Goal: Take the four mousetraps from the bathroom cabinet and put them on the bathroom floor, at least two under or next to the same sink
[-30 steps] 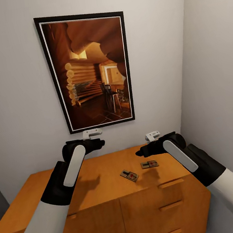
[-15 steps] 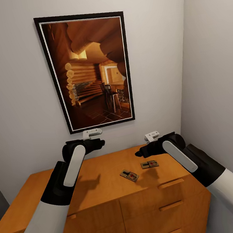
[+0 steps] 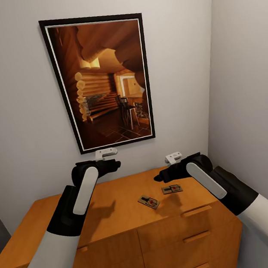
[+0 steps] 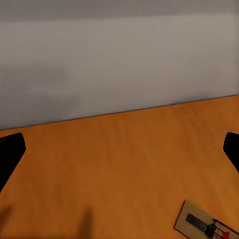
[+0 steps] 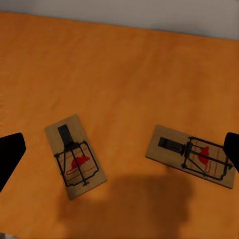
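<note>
Two mousetraps lie on the flat top of the orange-brown cabinet (image 3: 119, 199): one (image 3: 149, 201) nearer the front, the other (image 3: 172, 188) to its right. Each has a pale wood base, black wire and a red mark. My right gripper (image 3: 159, 176) hovers open above them. Its wrist view looks down on both mousetraps (image 5: 74, 157) (image 5: 191, 155), with the black fingertips (image 5: 10, 154) spread wide at either side. My left gripper (image 3: 115, 165) is open above the cabinet's back middle, and one mousetrap (image 4: 204, 226) sits at the edge of its wrist view.
A large framed picture (image 3: 103, 80) of a log cabin interior hangs on the grey wall behind the cabinet. A side wall (image 3: 253, 88) closes in on the right. The cabinet front has drawers with slot handles (image 3: 195, 212).
My right gripper has crept slightly to the left above the mousetraps. The left arm and the mousetraps have not moved.
</note>
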Controlling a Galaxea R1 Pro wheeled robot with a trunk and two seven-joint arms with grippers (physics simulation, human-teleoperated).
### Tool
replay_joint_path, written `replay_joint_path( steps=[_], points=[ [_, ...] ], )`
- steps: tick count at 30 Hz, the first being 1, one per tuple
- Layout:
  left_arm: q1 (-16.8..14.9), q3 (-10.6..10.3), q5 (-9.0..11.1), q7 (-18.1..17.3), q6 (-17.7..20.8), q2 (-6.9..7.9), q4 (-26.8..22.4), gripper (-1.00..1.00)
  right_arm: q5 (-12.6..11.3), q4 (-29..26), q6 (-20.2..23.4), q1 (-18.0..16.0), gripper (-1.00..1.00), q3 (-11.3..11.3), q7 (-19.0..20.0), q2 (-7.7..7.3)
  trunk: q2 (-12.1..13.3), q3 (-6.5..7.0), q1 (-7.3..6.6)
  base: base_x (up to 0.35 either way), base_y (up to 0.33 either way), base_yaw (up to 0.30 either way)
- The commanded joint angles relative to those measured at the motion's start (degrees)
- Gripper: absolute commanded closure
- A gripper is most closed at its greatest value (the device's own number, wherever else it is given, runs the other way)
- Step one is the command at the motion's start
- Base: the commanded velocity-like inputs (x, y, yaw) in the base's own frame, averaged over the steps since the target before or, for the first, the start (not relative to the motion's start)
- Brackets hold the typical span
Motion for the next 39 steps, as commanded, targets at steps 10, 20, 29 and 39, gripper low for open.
replay_joint_path(
  steps=[10, 20, 29, 39],
  points=[
    [-0.1, 0.0, 0.6, 0.6, 0.2, 0.0, 0.0, -1.0, -0.6, 0.1, 0.1, -0.1, -1.0, 0.2, 0.0, -0.05, -0.1, -0.08, 0.0, 0.0, 0.0, 0.0],
    [-0.1, 0.0, 0.7, 0.5, 0.2, -0.02, 0.2, -1.0, -0.6, 0.2, 0.1, -0.1, -1.0, 0.0, 0.3, 0.27, -0.1, -0.08, 0.0, 0.0, 0.0, 0.0],
    [-0.1, 0.0, 0.7, 0.5, 0.1, -0.15, 0.4, -1.0, -0.5, 1.5, 0.1, -0.1, -1.0, -0.2, 0.3, 1.13, -0.1, -0.08, 0.0, 0.0, 0.0, 0.0],
    [-0.1, 0.0, 0.7, 0.5, 0.1, -0.11, 0.4, -1.0, -0.1, 6.6, 0.1, -0.1, -1.0, -0.4, 0.2, 4.9, -0.1, -0.08, 0.0, 0.0, 0.0, 0.0]
  ],
)
